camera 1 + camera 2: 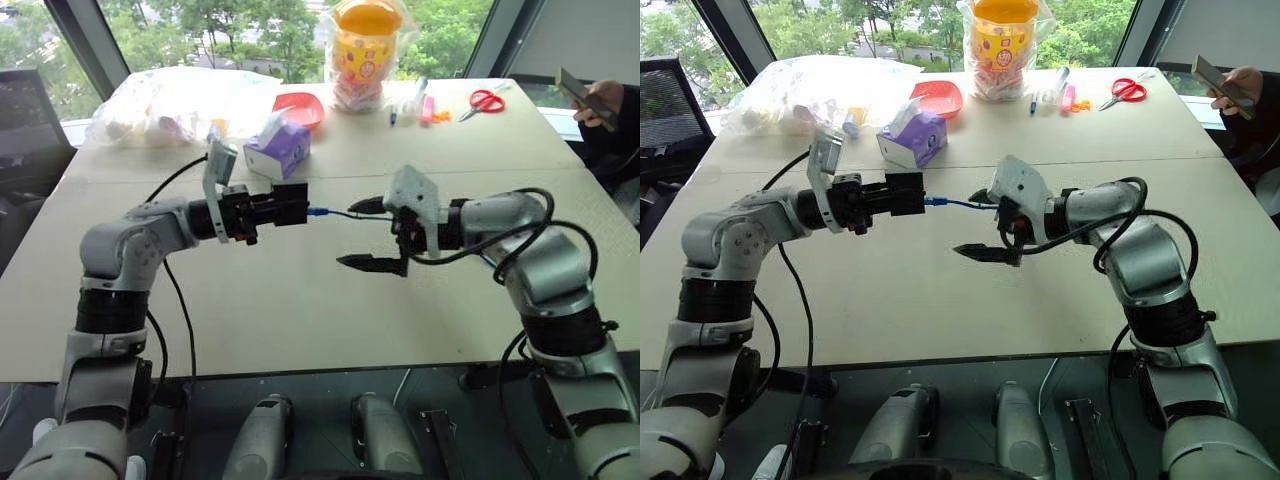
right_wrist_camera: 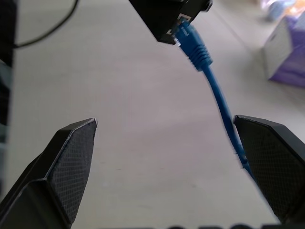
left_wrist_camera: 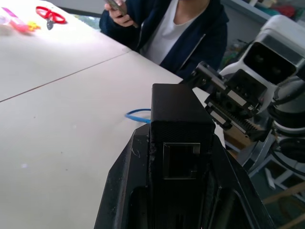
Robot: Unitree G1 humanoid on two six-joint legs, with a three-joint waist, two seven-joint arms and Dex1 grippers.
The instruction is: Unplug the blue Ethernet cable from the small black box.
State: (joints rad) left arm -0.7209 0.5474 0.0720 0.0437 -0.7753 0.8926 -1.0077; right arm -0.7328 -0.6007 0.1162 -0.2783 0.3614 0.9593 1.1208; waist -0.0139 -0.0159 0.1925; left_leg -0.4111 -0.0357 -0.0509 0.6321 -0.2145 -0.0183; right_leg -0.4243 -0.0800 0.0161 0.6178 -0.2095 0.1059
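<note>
1. You are looking down over a pale table (image 1: 300,320) by big windows with green trees outside; a person (image 3: 181,33) in a dark jacket sits at its far right corner with a phone.
2. Along the far edge you see a purple tissue box (image 1: 280,148), a red bowl (image 1: 300,107), a clear plastic bag (image 1: 170,100), a yellow-lidded jar (image 1: 362,50) in its own bag, some pens (image 1: 415,103) and red scissors (image 1: 487,100).
3. Your left gripper (image 1: 285,208) is held above the table, pointing toward the right arm, with its fingers clamped on the small black box (image 3: 178,117). In the left wrist view an open port shows on the box's near face.
4. The blue Ethernet cable (image 2: 214,90) is plugged into the box on the side facing your right arm, its blue boot seated at the port. From there it runs across the gap between the two arms.
5. Your right gripper (image 1: 375,235) hangs just beside the box, also off the table, with its fingers (image 2: 62,167) spread wide apart and holding nothing.
6. In the right wrist view the cable passes right alongside one finger; you cannot tell whether they touch.
</note>
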